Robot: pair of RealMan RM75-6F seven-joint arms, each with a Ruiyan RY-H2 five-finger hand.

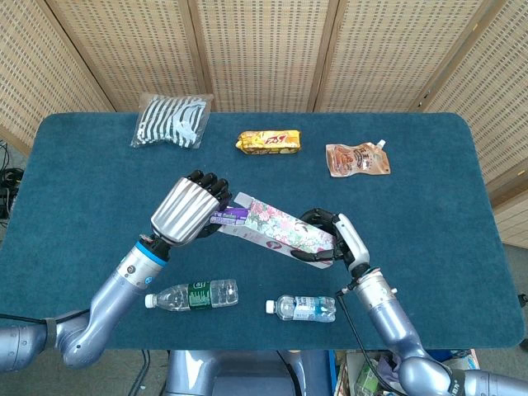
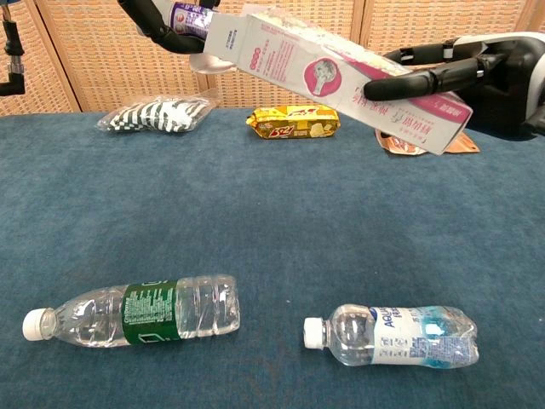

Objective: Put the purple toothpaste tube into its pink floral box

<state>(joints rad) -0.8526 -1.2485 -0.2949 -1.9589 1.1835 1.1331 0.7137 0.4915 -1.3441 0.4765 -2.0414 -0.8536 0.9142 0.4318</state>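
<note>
My left hand (image 1: 188,209) grips the purple toothpaste tube (image 1: 228,216), only a short end of which shows outside the box. The pink floral box (image 1: 285,230) is held up in the air, slanting down to the right, and my right hand (image 1: 330,238) holds its lower end. In the chest view the box (image 2: 341,77) crosses the top of the frame, the tube (image 2: 192,15) enters its open left end, and the fingers (image 2: 430,78) of my right hand (image 2: 498,72) lie across its side. My left hand (image 2: 162,19) is mostly cut off at the top edge.
Two clear water bottles lie near the front edge, one green-labelled (image 1: 194,294) and one blue-labelled (image 1: 303,308). At the back are a striped bag (image 1: 172,120), a yellow snack pack (image 1: 268,142) and a brown spouted pouch (image 1: 356,158) on the blue table (image 1: 74,190).
</note>
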